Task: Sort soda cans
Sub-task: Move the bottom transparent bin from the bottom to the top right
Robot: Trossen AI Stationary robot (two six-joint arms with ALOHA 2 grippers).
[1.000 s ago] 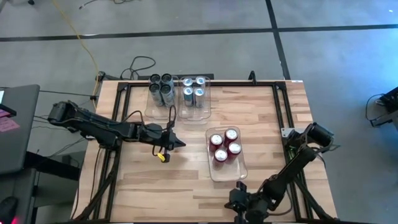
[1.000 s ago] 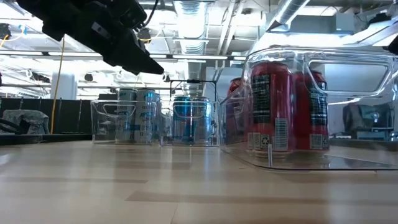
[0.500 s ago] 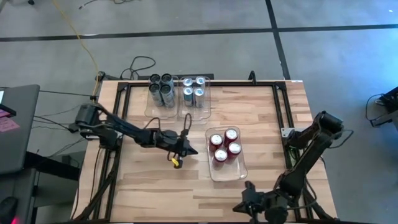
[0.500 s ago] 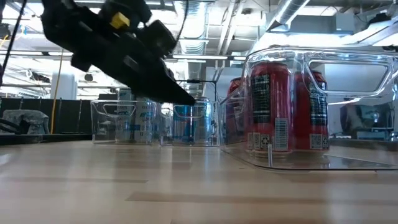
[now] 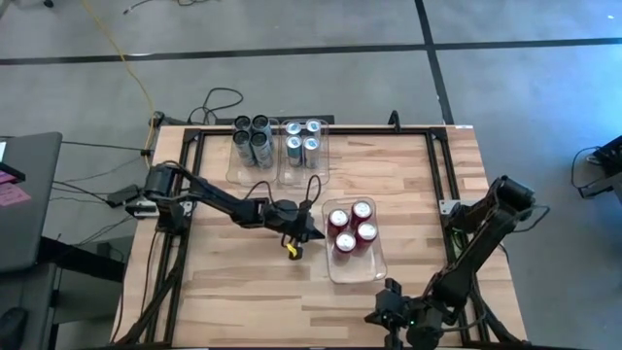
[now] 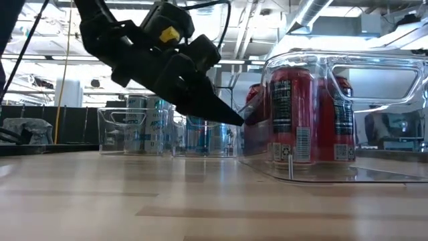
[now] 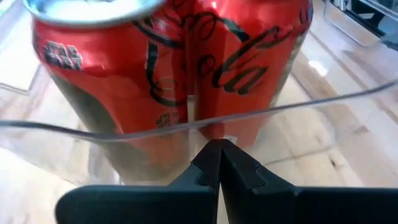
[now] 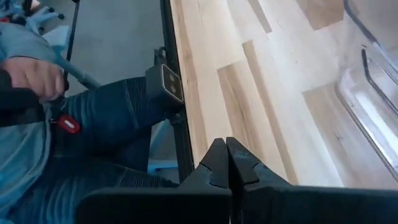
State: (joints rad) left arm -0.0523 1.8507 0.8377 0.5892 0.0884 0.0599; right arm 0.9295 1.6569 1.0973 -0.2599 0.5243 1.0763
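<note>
Wooden table (image 5: 233,282): left gripper (image 5: 313,234), fingers together, meets the red cans' (image 5: 351,227) bin (image 5: 358,269); pushing could shove it. Right gripper (image 5: 374,318) closed, table's near edge.

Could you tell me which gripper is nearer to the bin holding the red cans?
The left gripper, shut, is beside the bin of red cans; the right gripper waits past the bin at the table's near edge.

Glossy painted metal with silver tops is seen on the red cans (image 7: 186,68), held in a clear, smooth plastic bin (image 5: 374,267) at 3 o'clock of the pale, matt wooden table (image 5: 233,282) (grain visible). Matt black fingers (image 7: 239,174) are shown.
</note>
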